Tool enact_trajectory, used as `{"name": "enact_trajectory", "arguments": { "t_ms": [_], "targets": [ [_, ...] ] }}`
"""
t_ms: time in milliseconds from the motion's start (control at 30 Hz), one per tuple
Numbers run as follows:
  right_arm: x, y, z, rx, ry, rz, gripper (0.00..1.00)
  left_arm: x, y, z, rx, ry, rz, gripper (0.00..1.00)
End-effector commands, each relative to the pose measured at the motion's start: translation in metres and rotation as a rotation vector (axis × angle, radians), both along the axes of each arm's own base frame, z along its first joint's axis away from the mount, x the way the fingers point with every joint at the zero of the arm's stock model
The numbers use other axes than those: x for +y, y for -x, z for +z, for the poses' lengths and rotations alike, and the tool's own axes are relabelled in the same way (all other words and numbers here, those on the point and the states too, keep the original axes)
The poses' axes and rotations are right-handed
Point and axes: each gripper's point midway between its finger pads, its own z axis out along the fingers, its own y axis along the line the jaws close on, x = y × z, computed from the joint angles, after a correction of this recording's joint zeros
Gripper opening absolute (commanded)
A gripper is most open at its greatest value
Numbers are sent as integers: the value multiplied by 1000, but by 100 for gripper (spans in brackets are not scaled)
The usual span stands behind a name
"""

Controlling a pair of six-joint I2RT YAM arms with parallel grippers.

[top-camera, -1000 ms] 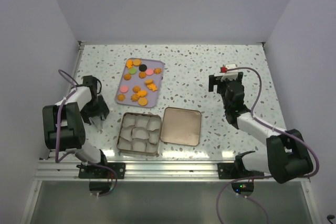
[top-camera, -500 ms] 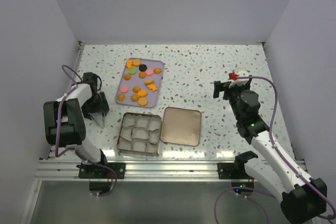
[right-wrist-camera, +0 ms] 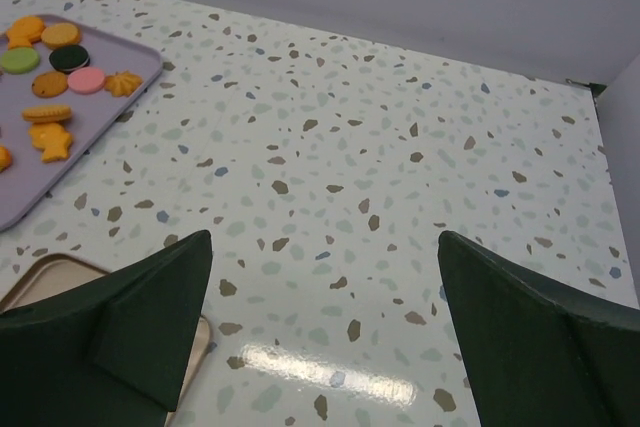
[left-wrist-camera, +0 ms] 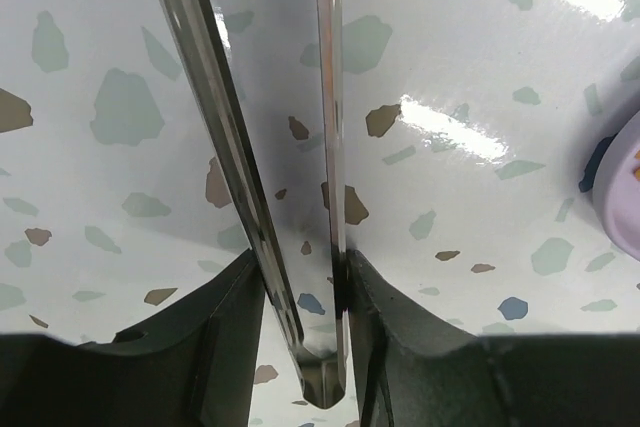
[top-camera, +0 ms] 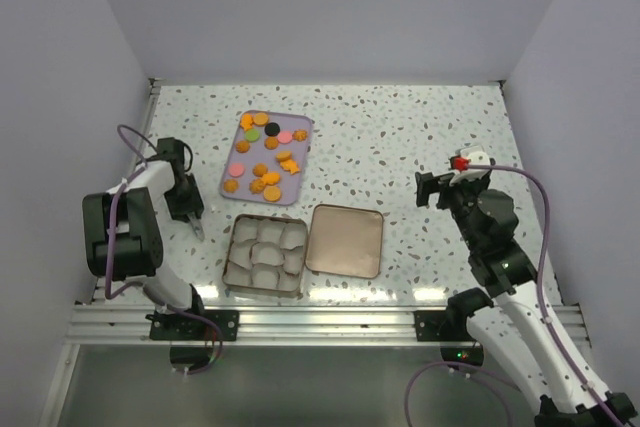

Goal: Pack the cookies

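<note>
The cookies lie on a lilac tray at mid-left; most are orange, with pink, green and one black among them. In the right wrist view the cookies show at the upper left. My left gripper is low over the table, left of the tray, shut on metal tweezers. From the left wrist, the two tweezer blades run between the pads of the left gripper. My right gripper hangs open and empty over the right side of the table, its fingertips wide apart.
A square tin lined with white paper cups sits in front of the tray, its lid flat beside it on the right. The lid's corner shows under the right gripper's left finger. Walls enclose the table on three sides.
My left gripper has shut on the tweezers, which earlier lay between its open jaws. The right arm has swung right and back toward the near edge, still open.
</note>
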Motion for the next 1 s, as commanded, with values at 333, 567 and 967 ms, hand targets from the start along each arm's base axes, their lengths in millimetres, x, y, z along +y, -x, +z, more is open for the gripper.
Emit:
{"name": "enact_trajectory", "arguments": {
  "t_ms": [333,567,967],
  "targets": [
    [19,17,56,1,-126,97,99,-6,-67,105,-320,59,19,43],
    [28,21,86,-20,-222,133,99,-24,-75,161,-435,146,16,45],
    [65,16,99,172,-410,229,99,-51,-65,232,-563,178,-67,45]
  ]
}}
